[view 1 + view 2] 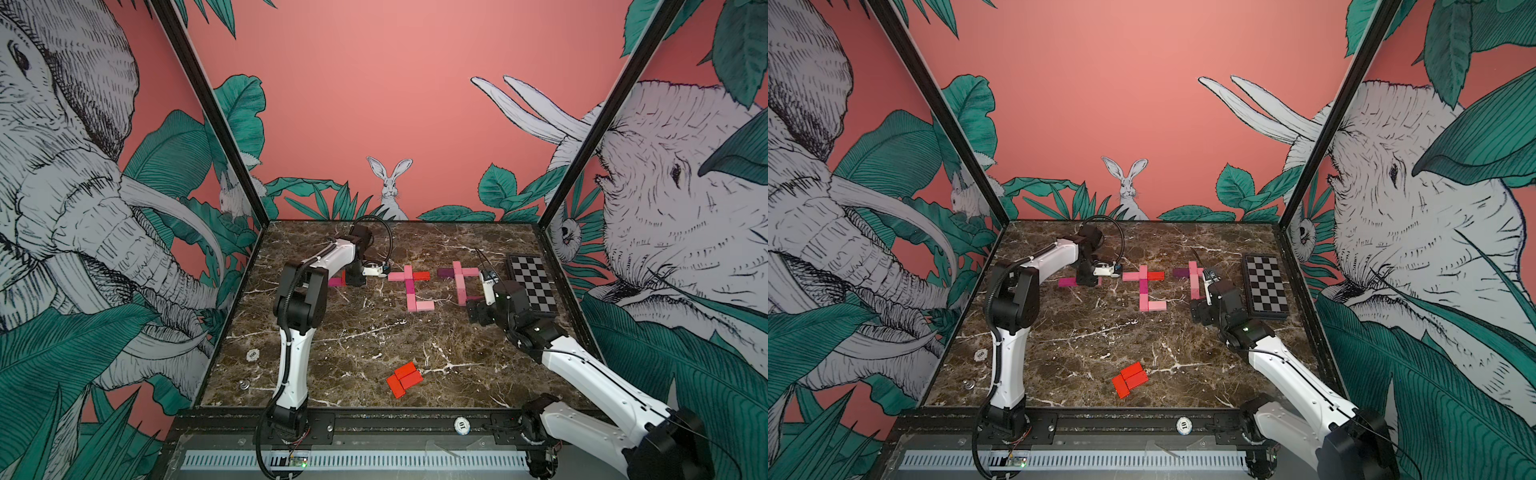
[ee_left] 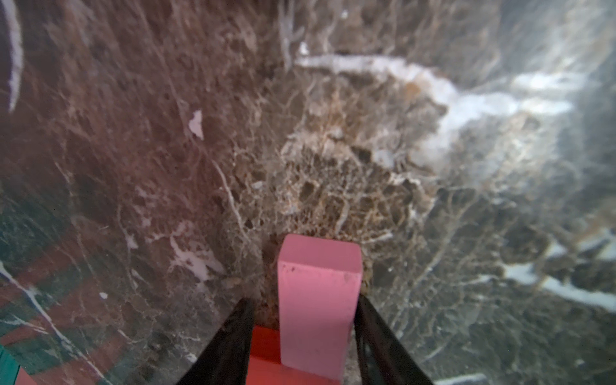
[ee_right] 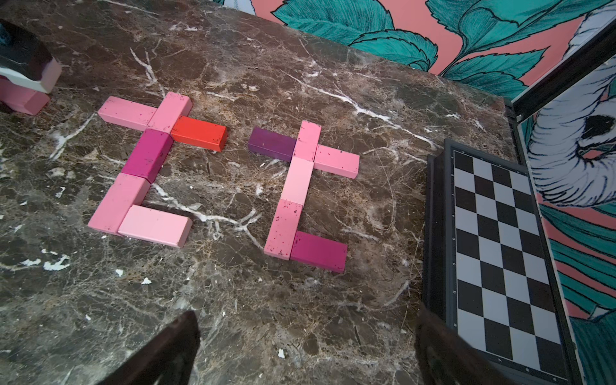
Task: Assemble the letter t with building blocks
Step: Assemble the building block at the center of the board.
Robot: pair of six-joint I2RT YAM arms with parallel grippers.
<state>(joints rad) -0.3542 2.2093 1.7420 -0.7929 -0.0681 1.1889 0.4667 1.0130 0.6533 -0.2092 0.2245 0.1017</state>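
— When both top views were checked, where was the left gripper?
— Low at the table's far left, beside a magenta block; jaws hidden there. The pink-and-red letter and the pink-and-purple letter lay alongside, with loose red blocks near the front.
— Left wrist view?
— A pink block sat between the jaws, which were parted, with a gap on one side. A red block lay just beside it.
— Right wrist view?
— The right gripper was spread wide, holding nothing. Both letters lay ahead, with the checkered board beside them.
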